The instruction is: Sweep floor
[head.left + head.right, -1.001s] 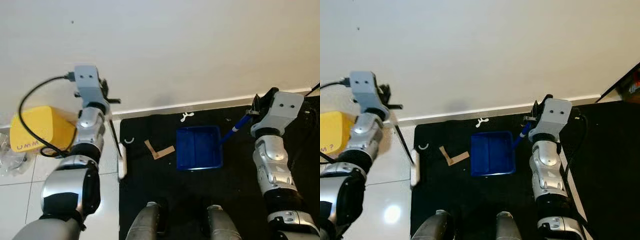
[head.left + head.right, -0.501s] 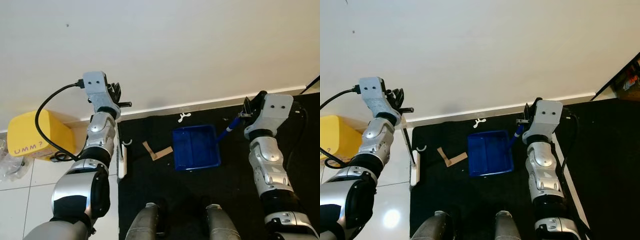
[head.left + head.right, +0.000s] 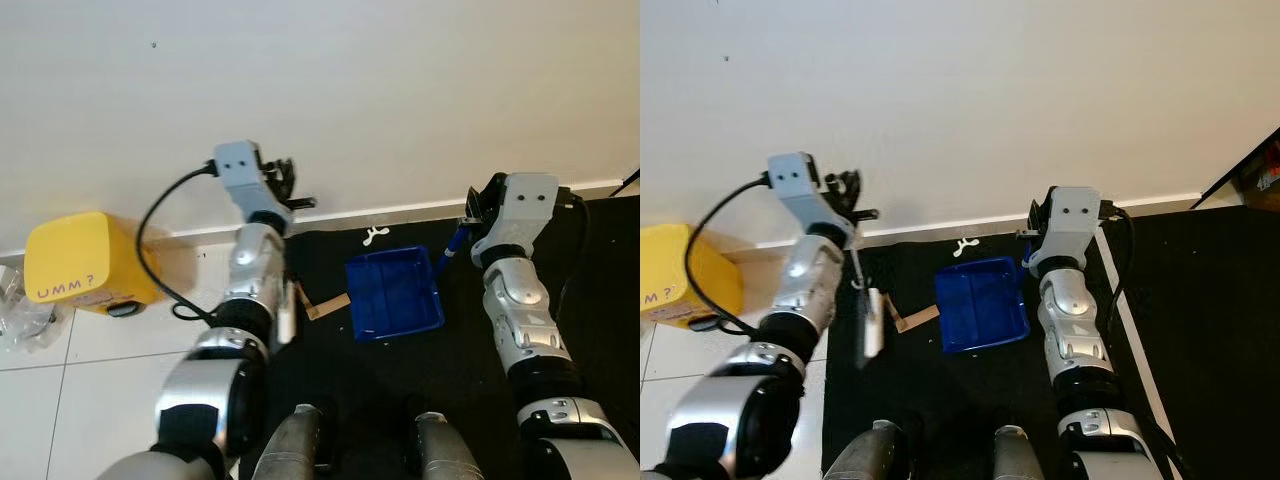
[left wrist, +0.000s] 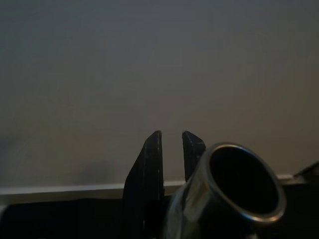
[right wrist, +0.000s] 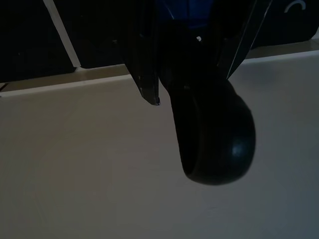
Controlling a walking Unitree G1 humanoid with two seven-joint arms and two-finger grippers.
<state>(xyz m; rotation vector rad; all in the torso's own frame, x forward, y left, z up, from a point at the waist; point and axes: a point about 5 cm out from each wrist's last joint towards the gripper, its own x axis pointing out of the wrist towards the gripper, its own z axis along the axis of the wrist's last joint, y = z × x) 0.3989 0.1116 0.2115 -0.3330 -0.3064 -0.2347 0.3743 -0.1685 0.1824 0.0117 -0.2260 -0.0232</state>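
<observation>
Left gripper (image 3: 852, 190): we clamp the broom handle (image 3: 858, 270); brush head (image 3: 872, 322) on black mat (image 3: 400, 380).
Right gripper (image 3: 472, 207): we grip blue dustpan (image 3: 393, 294) by its handle.
Debris: cardboard strip (image 3: 327, 303) between brush and pan; white scrap (image 3: 375, 235) by wall.
Risk: fast stroke flicks cardboard past pan.

One blue dustpan (image 3: 392, 295), one broom (image 3: 869, 315), one yellow box (image 3: 80, 260) and two paper scraps are being counted.
</observation>
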